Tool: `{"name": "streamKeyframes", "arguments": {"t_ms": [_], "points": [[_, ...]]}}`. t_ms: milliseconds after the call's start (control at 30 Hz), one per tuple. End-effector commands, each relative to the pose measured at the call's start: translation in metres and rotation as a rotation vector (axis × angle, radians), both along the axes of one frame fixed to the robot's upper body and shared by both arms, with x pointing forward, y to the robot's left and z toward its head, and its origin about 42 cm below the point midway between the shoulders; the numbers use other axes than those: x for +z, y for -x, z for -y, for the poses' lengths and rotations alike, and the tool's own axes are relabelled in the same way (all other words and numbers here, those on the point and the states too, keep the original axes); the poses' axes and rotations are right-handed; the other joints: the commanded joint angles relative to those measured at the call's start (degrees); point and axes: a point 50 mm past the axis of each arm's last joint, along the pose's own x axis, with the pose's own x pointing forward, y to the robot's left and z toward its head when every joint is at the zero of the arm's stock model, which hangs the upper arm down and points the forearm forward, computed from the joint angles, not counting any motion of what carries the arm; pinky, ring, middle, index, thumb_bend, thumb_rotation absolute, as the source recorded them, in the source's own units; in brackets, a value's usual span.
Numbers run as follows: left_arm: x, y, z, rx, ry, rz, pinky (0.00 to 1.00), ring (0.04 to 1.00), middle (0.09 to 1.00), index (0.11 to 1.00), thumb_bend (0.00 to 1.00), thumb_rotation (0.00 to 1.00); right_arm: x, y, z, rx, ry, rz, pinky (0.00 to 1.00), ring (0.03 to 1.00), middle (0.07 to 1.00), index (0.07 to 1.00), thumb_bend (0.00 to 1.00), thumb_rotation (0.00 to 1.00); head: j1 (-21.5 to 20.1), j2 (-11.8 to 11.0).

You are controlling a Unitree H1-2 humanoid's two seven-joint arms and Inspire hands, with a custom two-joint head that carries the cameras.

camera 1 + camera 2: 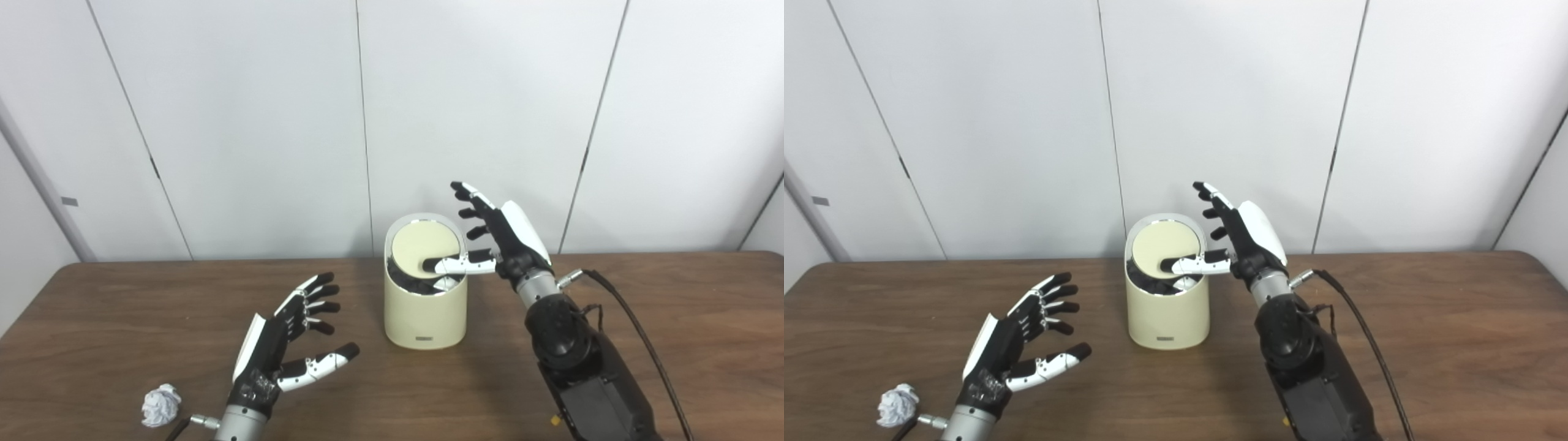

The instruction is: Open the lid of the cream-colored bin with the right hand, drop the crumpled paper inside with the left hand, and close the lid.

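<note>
The lid-opening step appears to be in hand. The bin [424,306] stands upright near the middle of the table [674,318], and its lid [422,244] is tipped up toward the rear, so that a dark opening shows at the front of the rim. The right hand [497,236] is spread beside the bin's right edge, with nothing gripped; its thumb is laid across the lid's lower part, reaching over the opening, and seems to be in contact with it. The left hand [288,343] is held over the table to the left of the bin, fingers apart and empty. The paper [160,405] lies on the table near the front left edge, just beside the left wrist and apart from the hand. Judging from this, the lid must next be kept raised by the right hand while the left hand is brought back and down to the paper for a grasp.
</note>
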Motion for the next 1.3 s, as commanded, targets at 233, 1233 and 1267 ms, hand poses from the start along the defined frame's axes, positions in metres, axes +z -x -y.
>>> {"name": "streamKeyframes", "arguments": {"t_ms": [233,1233,1267], "points": [[0.020,-0.004,0.005,-0.012,0.010,0.079,0.60,0.751,0.828,0.881,0.72,0.17,0.034,-0.008,-0.014,0.023,0.040,0.117,0.72,0.856,0.884,0.885,0.87,0.25,0.1,0.5],[0.020,0.002,0.003,-0.010,0.002,0.076,0.58,0.744,0.828,0.877,0.72,0.18,0.025,-0.012,-0.011,-0.202,0.370,-0.050,0.53,0.726,0.872,0.854,0.80,0.00,0.5,1.6],[0.020,0.002,0.002,-0.009,0.002,0.074,0.58,0.744,0.828,0.876,0.72,0.18,0.025,-0.012,-0.011,-0.203,0.371,-0.053,0.53,0.723,0.871,0.855,0.80,0.00,0.5,1.5]]}}
